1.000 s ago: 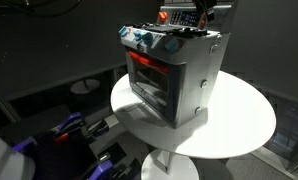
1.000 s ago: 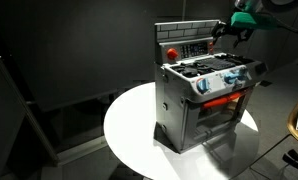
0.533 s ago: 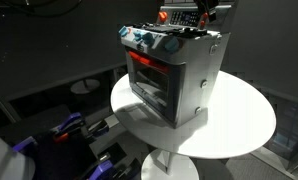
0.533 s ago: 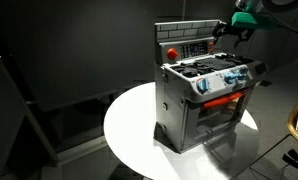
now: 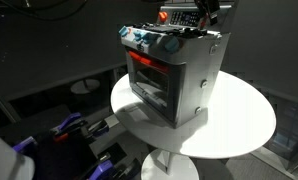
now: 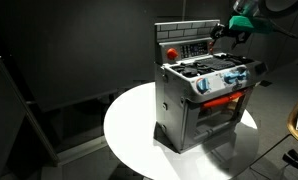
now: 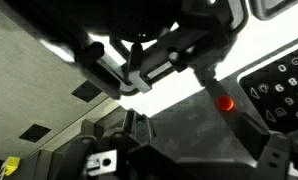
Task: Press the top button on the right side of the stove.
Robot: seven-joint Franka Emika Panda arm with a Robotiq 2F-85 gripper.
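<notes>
The silver toy stove [image 5: 174,75] stands on a round white table [image 5: 239,125], and it shows in both exterior views [image 6: 204,90]. It has blue-and-red knobs along the front, a red-orange oven door handle and a raised back panel [image 6: 184,45]. My gripper [image 6: 229,31] hovers at the right end of the back panel, level with its top, and shows at the upper edge in an exterior view [image 5: 202,12]. In the wrist view my gripper [image 7: 187,135] looks open, with dark fingers far apart. A small red button [image 7: 223,102] lies between them on the dark panel, beside a keypad [image 7: 279,90].
The table top [image 6: 129,130] extends around the stove. A round red button [image 6: 172,51] sits on the left of the back panel. Dark walls surround the scene. Cluttered equipment [image 5: 79,135] lies low beside the table.
My gripper has edged slightly downward beside the back panel. The stove has not moved.
</notes>
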